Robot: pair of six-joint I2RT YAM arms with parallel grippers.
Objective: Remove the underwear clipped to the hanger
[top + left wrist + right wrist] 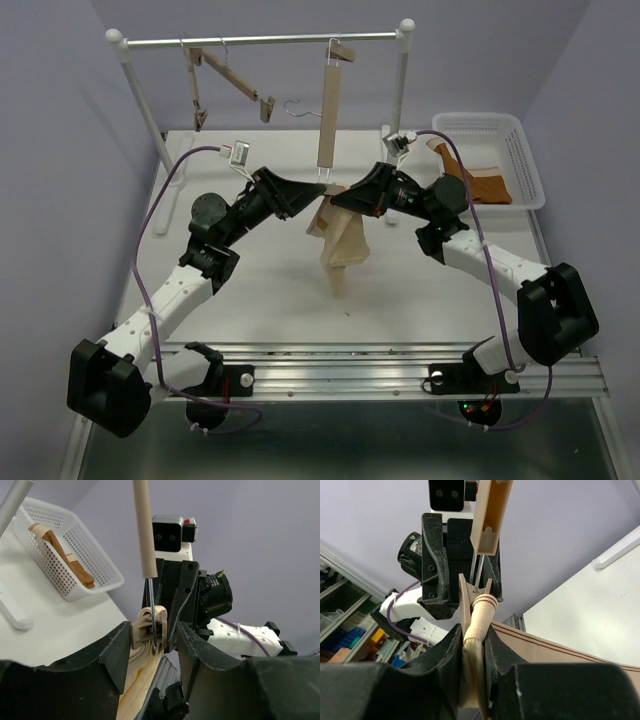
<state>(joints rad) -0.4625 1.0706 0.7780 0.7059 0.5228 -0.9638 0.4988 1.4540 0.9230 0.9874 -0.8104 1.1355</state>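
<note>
Over a white table (260, 292), lilac walls around. Pinched tight with right gripper (337, 198) on the underwear (343, 250), dangling off the lower clip (149, 630) of the hanger (327, 120). Half open with left gripper (311, 195) astride that clip. Hooked on the rail (260, 40) behind.

The white table (250, 300) carries a clothes rack (260, 41) on flat white feet (12, 614) across its far half. Right of the rack, in the far corner, sits a white basket (528, 165) (an orange-brown cloth (487, 188) lies inside). In front of the rack the underwear (340, 245) hangs down to the tabletop; contact is unclear.
</note>
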